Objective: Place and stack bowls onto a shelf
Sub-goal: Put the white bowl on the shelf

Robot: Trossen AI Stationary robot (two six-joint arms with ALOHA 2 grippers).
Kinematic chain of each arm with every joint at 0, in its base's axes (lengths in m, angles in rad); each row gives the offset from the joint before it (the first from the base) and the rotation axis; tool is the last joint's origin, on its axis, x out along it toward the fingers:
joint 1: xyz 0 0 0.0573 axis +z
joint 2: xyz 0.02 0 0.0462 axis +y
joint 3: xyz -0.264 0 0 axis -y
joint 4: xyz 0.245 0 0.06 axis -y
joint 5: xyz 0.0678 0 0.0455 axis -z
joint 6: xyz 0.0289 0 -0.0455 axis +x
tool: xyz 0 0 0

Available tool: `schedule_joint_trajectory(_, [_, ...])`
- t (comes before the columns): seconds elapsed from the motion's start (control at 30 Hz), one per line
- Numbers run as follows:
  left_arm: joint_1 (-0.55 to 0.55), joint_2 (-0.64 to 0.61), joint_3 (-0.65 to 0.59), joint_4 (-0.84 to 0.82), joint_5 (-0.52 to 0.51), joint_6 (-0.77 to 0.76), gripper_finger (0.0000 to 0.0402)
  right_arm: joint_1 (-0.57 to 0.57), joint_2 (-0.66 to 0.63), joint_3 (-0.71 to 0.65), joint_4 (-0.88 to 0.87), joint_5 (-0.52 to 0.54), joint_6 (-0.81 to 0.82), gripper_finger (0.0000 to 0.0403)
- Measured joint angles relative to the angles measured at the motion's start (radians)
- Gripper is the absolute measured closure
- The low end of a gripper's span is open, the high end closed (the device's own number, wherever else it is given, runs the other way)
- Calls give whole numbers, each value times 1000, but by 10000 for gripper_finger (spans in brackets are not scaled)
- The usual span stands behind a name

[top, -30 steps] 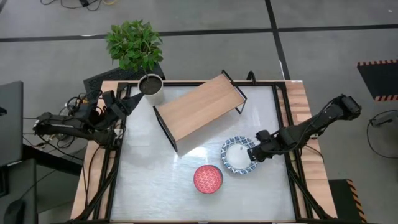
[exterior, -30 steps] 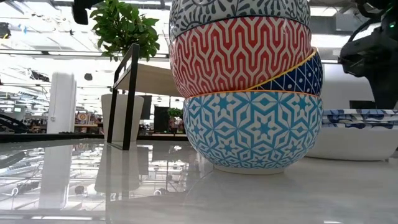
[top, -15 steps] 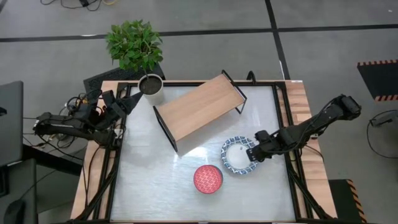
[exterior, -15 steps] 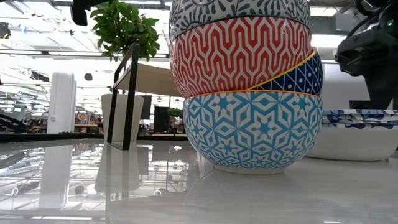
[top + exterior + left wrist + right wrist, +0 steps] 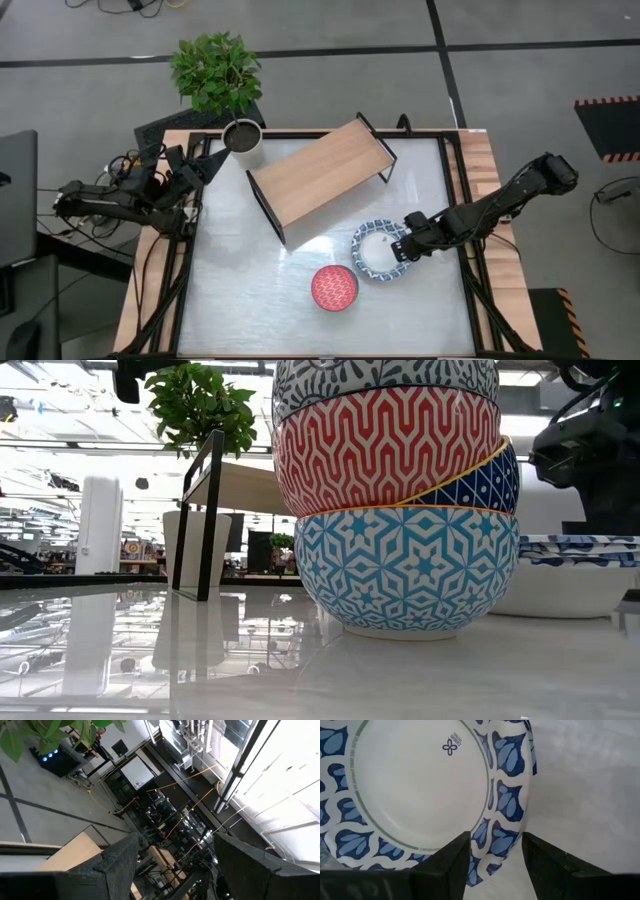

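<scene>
A wide blue-and-white bowl (image 5: 375,252) with a plain white centre rests on its base on the table's right half. My right gripper (image 5: 405,246) is open at that bowl's right rim; in the right wrist view (image 5: 495,862) one finger stands over the bowl's inside and the other outside it. A nested stack of small patterned bowls (image 5: 334,288) stands near the front edge and fills the low view (image 5: 400,510). The wooden-topped shelf (image 5: 320,172) stands diagonally at the far middle. My left gripper (image 5: 205,165), open (image 5: 175,865), waits over the table's left far corner. My right gripper has its fingers (image 5: 452,865) on either side of the wide bowl's right rim (image 5: 502,837), one inside and one outside, slanting down from the table's right. Whether a finger touches the rim, I cannot tell. The bowl sits on the table.
A white pot with dark soil (image 5: 243,140) stands at the far left corner, with a leafy plant (image 5: 215,70) behind it. Bare table (image 5: 240,290) lies left of the stack and in front of the shelf.
My right gripper has crept toward the table's left, and the wide bowl has slid a little leftward with it along the table. The stack and the shelf have stayed put.
</scene>
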Motion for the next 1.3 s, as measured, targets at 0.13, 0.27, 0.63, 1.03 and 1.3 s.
schedule_joint_trajectory(0.13, [0, 0, 0, -2, 0, 0, 155, -1, 0, 0, 11, -14, -2, 216])
schedule_joint_trajectory(0.27, [0, 0, 0, -4, 0, 1, 155, 0, 0, 0, 11, -19, -3, 232])
schedule_joint_trajectory(0.63, [0, 0, 0, -7, -9, 0, 155, -1, 0, 0, 14, -41, -30, 304])
schedule_joint_trajectory(1.03, [0, 0, 0, -6, -26, -7, 155, -1, -26, 49, -13, -68, -61, 384])
schedule_joint_trajectory(1.3, [0, 0, 0, -6, -26, -7, 155, -40, -61, 175, -129, -46, -120, 375])
